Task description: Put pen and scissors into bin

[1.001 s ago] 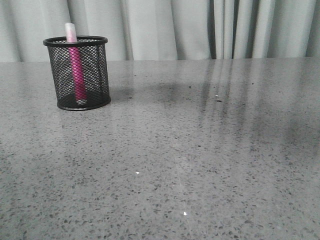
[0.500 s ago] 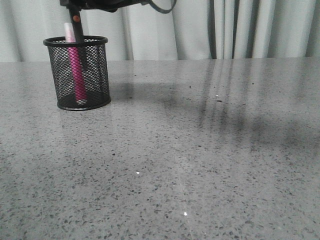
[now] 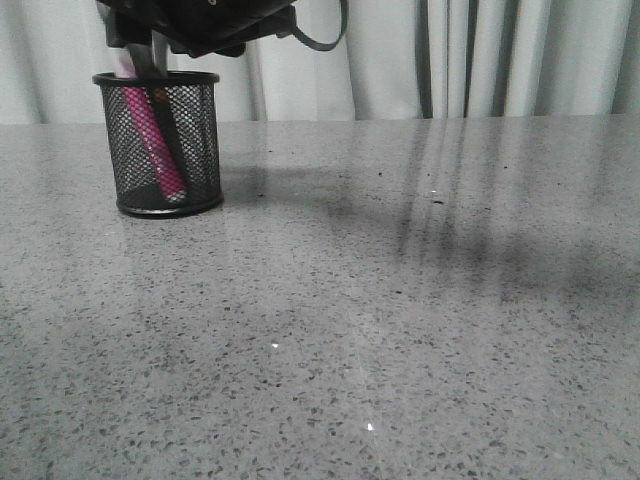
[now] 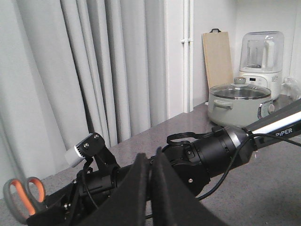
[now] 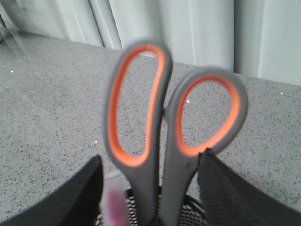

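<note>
The black mesh bin [image 3: 130,150] stands at the far left of the table. The pink pen [image 3: 150,135] leans inside it; its pale cap [image 5: 113,181] also shows in the right wrist view. The scissors [image 5: 155,155] stand in the bin, dark blades [image 3: 172,150] down, grey-and-orange handles up; they also show in the left wrist view [image 4: 23,200]. My right gripper [image 5: 150,162] hangs just above the bin rim [image 5: 188,209], jaws spread either side of the handles, a gap at one finger [image 5: 70,197]. In the front view it [image 3: 150,45] hides the handles. My left gripper [image 4: 151,162] is shut and empty, held high.
Grey speckled table [image 3: 380,320] with pale curtains [image 3: 400,50] behind it. The right arm [image 4: 225,150] reaches across the left wrist view. A pale green pot [image 4: 240,101], a blender [image 4: 261,56] and a wooden board [image 4: 217,56] stand far off to the side.
My right gripper came down over the bin with the scissors and the blades went inside. The bin shifted a little and the pen now leans further over.
</note>
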Tool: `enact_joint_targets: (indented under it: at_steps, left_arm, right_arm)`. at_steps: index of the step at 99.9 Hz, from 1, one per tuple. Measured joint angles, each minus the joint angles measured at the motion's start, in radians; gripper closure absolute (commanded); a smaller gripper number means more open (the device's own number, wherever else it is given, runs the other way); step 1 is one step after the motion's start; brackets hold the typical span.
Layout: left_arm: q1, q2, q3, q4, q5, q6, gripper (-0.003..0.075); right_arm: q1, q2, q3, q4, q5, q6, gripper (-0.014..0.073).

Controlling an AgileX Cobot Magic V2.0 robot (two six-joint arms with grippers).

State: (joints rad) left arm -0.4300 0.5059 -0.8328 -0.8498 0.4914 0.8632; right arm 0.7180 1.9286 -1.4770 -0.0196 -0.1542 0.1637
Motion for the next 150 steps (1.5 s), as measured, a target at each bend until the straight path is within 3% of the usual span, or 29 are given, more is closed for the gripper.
enact_joint_targets:
  at_steps: [21, 28, 39, 55, 65, 77, 91, 107, 122, 150]
  left_arm:
    - [0.0, 0.0, 0.0, 0.002, -0.005, 0.0, 0.0739]
    - [0.0, -0.001, 0.0, 0.016, -0.011, -0.002, 0.0739]
    - [0.005, -0.014, 0.0, 0.102, -0.023, -0.054, 0.0739]
    - [0.055, -0.068, 0.005, 0.421, -0.018, -0.321, 0.0739]
    - [0.1, -0.118, 0.013, 0.633, 0.038, -0.515, 0.0739]
    - [0.143, -0.187, 0.029, 0.792, 0.167, -0.623, 0.0739]
    - [0.159, -0.251, 0.05, 0.825, 0.317, -0.65, 0.0739]
    - [0.159, -0.284, 0.08, 0.811, 0.378, -0.654, 0.0739]
    - [0.161, -0.284, 0.082, 0.8, 0.385, -0.655, 0.0739]
    - [0.161, -0.284, 0.082, 0.79, 0.387, -0.655, 0.0739]
  right_arm:
    - [0.0, -0.033, 0.0, 0.0, 0.016, 0.0, 0.0158]
    - [0.0, -0.077, 0.0, 0.0, 0.041, 0.0, 0.0293]
    - [0.0, -0.179, 0.0, -0.019, 0.116, 0.0, 0.0676]
    - [0.0, -0.393, 0.062, -0.172, 0.253, 0.0, 0.0662]
    - [0.0, -0.581, 0.205, -0.267, 0.31, 0.0, 0.0662]
    - [0.0, -0.838, 0.426, -0.302, 0.376, 0.0, 0.0662]
    - [0.0, -1.16, 0.679, -0.309, 0.494, -0.001, 0.0662]
    - [0.0, -1.488, 0.861, -0.309, 0.606, -0.001, 0.0662]
    - [0.0, -1.663, 0.91, -0.312, 0.707, -0.001, 0.0662]
    - [0.0, -1.85, 0.911, -0.368, 0.696, -0.001, 0.0662]
